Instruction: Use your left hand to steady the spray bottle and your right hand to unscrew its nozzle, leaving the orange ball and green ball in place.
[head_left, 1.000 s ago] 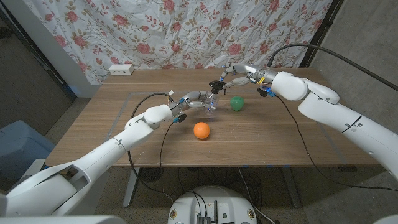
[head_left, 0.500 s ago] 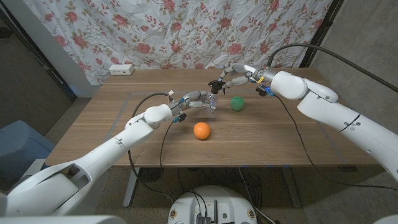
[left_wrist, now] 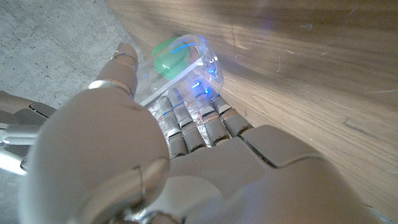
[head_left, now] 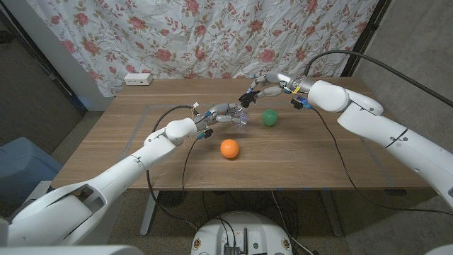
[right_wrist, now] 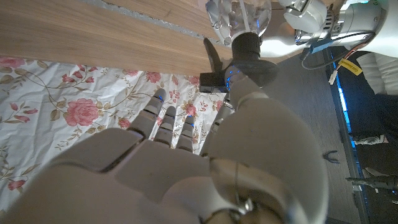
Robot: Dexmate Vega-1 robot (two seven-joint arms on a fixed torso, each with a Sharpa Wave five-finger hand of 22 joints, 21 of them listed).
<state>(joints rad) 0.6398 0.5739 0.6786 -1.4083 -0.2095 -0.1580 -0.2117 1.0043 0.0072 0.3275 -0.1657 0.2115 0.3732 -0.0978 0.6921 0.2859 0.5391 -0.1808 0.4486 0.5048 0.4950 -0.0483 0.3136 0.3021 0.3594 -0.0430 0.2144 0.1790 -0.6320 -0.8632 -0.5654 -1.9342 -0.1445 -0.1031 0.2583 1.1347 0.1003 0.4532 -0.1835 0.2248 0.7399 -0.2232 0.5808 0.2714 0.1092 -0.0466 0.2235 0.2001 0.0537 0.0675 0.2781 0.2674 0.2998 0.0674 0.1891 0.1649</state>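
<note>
The spray bottle [head_left: 241,119] is found standing near the middle of the counter [head_left: 113,149], toward its far edge, and it is gripped around its clear body by the left hand [head_left: 218,113]; in the left wrist view the fingers [left_wrist: 186,115] are seen wrapped against the transparent wall. The bottle's long axis is judged to be roughly upright, so the black nozzle [right_wrist: 239,62] sits on top, and that is the relation the next turn depends on. The right hand [head_left: 263,83] is held at the nozzle from the far right side, higher than the left hand; in the right wrist view the thumb is pressed on the black cap, so the nozzle is taken to be pinched, though the opposing finger is hidden. The twist is judged to be under way, with the cap not yet seen clear of the neck. The green ball [head_left: 269,117] lies just beside the bottle on its right, directly under the right arm's path, and could be knocked. The orange ball [head_left: 228,148] rests nearer the front edge, well apart.
</note>
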